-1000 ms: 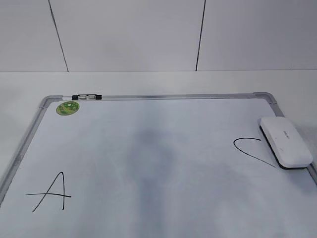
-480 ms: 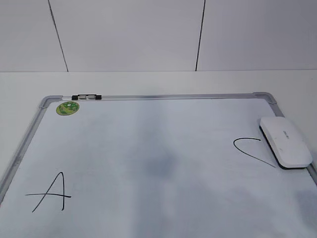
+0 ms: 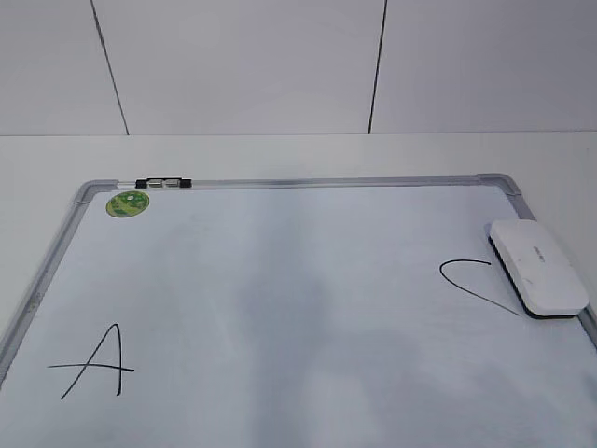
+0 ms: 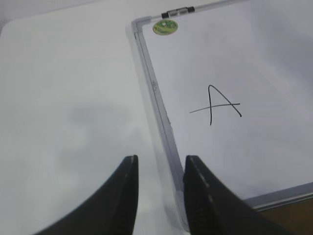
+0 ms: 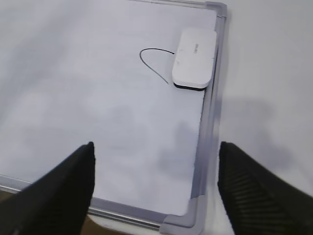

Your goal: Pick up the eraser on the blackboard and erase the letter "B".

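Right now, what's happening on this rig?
Nothing is being handled. The white rounded plastic eraser lies untouched at the right edge of the grey-framed white dry-erase board, just right of the black "C". A black "A" sits lower left; no "B" shows between them. The left gripper hangs over the board's left frame, slightly open; the right gripper hangs wide open above the board's near right corner. Both are empty.

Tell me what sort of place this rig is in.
Probably a lab or test bench: a plain white table before bare white wall panels, holding only a whiteboard with an eraser and marker.
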